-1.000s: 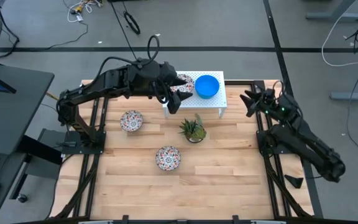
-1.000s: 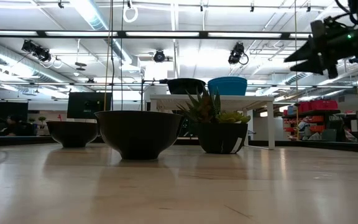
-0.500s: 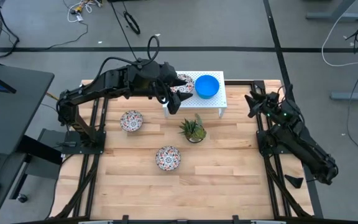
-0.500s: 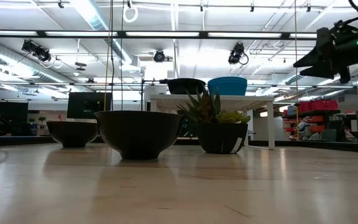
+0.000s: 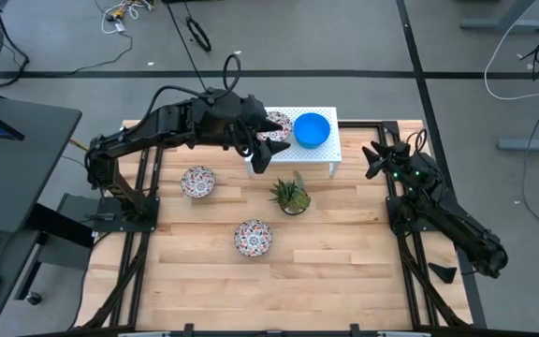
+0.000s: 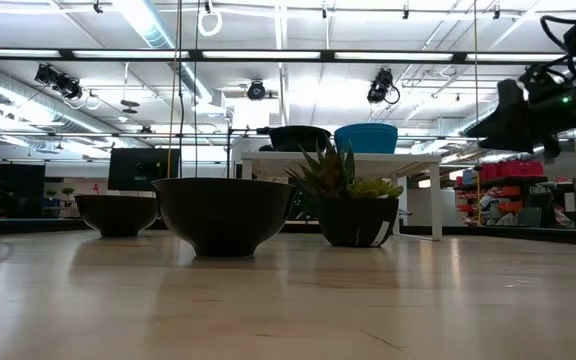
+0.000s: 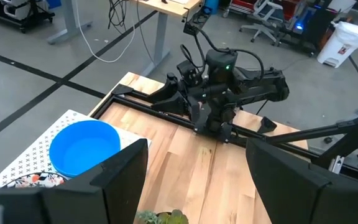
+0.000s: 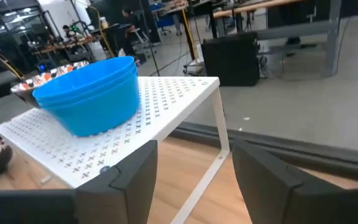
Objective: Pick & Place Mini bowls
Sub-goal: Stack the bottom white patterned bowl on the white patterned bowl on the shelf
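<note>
Currently the left gripper [image 5: 262, 153], fingers spread and empty, hovers beside a floral mini bowl [image 5: 277, 125] and a blue mini bowl [image 5: 312, 129] on the white rack [image 5: 335, 150]; the right gripper [image 5: 374, 157], also spread, waits off the rack's far end.

— Where's each camera looking from?

— One hangs overhead, straight down on the whole tabletop [image 5: 326, 271]. Another sits at tabletop level, looking across into the room. The wrist cameras ride close behind each arm's fingers.

— Anything they share?

— The white rack [image 5: 321, 154], upper centre from overhead, shows in all four.
</note>
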Tool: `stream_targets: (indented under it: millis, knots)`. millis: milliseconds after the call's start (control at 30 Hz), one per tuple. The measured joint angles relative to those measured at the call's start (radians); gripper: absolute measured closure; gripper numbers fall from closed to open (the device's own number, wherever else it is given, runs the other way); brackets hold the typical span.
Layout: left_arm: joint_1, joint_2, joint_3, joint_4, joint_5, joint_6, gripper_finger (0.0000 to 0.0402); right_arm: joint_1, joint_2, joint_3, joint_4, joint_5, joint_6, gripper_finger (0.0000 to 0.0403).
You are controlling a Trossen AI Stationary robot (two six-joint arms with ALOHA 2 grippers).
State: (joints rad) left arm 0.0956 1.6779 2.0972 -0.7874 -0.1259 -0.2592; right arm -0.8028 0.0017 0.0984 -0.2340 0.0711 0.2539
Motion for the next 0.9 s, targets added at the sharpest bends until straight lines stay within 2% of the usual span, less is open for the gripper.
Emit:
stream_targets:
  millis: [167,333,533,700,900]
  knots:
    - [0.000,0.000,0.000,-0.003,0.000,0.006,0.0126,0.000,-0.001,-0.014,0.072,-0.005,-0.089,0.0192]
    - [0.000,0.000,0.000,-0.003,0.038,0.008,0.0126,0.000,0.004,-0.020,0.068,-0.005,-0.166,0.0192]
    - [0.000,0.024,-0.001,-0.045,0.030,-0.049,0.0126,0.000,0.037,-0.020,0.067,-0.011,-0.102,0.0192]
    - [-0.001,0.042,0.000,-0.185,-0.003,-0.147,0.0126,0.000,0.042,-0.020,0.068,-0.011,0.018,0.0192]
    - [-0.005,0.056,-0.001,-0.389,-0.045,-0.277,0.0126,0.000,0.042,-0.019,0.069,-0.008,0.019,0.0192]
